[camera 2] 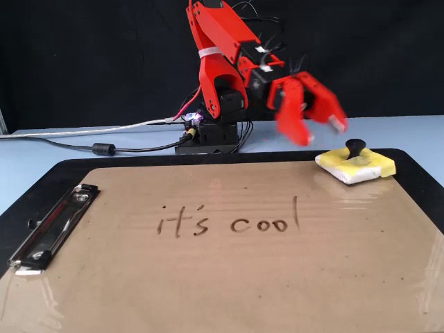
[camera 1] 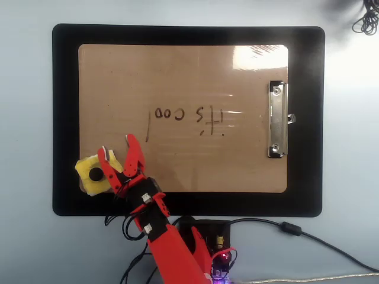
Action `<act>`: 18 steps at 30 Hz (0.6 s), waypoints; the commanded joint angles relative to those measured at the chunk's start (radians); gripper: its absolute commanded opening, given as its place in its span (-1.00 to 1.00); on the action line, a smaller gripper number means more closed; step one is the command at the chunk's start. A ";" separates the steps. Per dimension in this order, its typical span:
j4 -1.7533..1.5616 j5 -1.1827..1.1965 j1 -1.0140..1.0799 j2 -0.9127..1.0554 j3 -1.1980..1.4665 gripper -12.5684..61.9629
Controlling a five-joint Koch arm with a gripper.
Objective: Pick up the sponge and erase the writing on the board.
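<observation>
Just yellow sponge, dark-spotted.

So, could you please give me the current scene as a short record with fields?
gripper: open, in the air near the sponge, holding nothing
sponge: yellow pad with dark knob, on a corner of the board
writing: "it's cool", intact
board: tan clipboard on a black mat
clip: silver, on the right short side in the overhead view
</observation>
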 commanded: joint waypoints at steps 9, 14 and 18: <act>0.091 -0.120 -0.236 0.046 -0.103 0.24; 0.078 -0.106 -0.322 0.008 -0.126 0.23; -0.129 -0.064 -0.333 -0.072 -0.086 0.18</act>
